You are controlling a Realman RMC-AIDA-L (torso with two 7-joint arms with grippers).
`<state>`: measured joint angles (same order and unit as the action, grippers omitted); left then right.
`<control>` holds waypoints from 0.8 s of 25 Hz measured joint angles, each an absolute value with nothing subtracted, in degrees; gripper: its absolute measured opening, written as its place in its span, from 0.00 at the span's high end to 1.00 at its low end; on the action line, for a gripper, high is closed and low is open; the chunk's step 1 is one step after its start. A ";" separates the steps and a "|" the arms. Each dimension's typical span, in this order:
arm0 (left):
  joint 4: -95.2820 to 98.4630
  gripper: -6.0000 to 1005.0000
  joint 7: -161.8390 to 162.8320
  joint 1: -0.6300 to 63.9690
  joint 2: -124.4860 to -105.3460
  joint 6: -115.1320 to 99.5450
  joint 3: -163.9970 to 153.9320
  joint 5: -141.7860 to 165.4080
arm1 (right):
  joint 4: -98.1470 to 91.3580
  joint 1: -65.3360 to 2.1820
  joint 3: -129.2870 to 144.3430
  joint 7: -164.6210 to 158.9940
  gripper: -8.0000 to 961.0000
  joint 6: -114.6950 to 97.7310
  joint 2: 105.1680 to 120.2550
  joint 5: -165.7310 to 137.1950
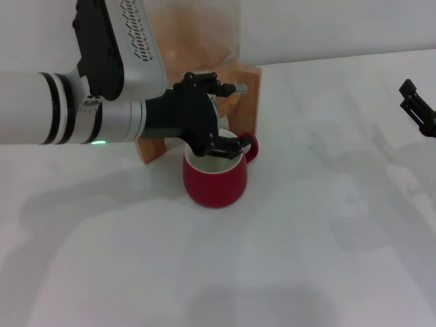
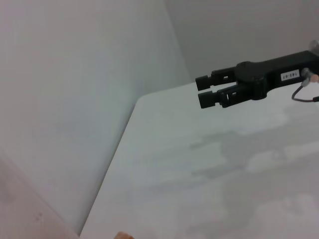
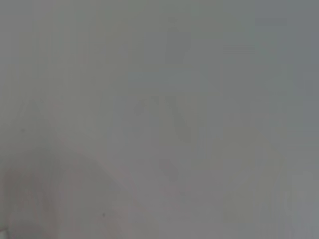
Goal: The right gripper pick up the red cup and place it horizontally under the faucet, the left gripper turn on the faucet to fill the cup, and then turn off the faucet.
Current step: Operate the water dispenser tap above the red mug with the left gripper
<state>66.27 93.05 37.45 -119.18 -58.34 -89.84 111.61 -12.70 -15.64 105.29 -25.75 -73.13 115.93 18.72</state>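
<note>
The red cup (image 1: 214, 176) stands upright on the white table (image 1: 327, 238), right in front of the wooden stand (image 1: 248, 85) that carries the glass dispenser (image 1: 197, 34), its small handle turned toward the robot's right. The cup appears to sit under the faucet (image 1: 230, 88) already, so the step in hand is most likely the lever work — opening or shutting the flow.

The left gripper (image 1: 216, 116) reaches in from the left, directly over the cup's mouth. One black finger lies up by the chrome faucet, the other dips to the cup's rim, so the jaws are spread wide and hold nothing. Whether water is running, or how full the cup is, I cannot tell, because the claw covers most of the opening.

To do this well, the upper finger should meet the flat lever squarely and push it through its arc slowly — the lower finger is close enough to the rim to nudge the cup out from under the faucet.

The right gripper (image 1: 419, 109) is parked well off at the right edge; the left wrist view shows its fingers (image 2: 208, 82) fully open, with nothing between them.
</note>
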 joint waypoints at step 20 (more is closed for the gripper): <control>66.27 0.13 93.10 37.53 -119.17 -57.04 -89.81 111.83 | -12.65 -15.64 105.29 -25.75 0.12 -73.22 115.92 18.72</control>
<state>66.27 93.10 37.53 -119.17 -57.04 -89.81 111.83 -12.65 -15.64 105.29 -25.75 -73.22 115.92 18.72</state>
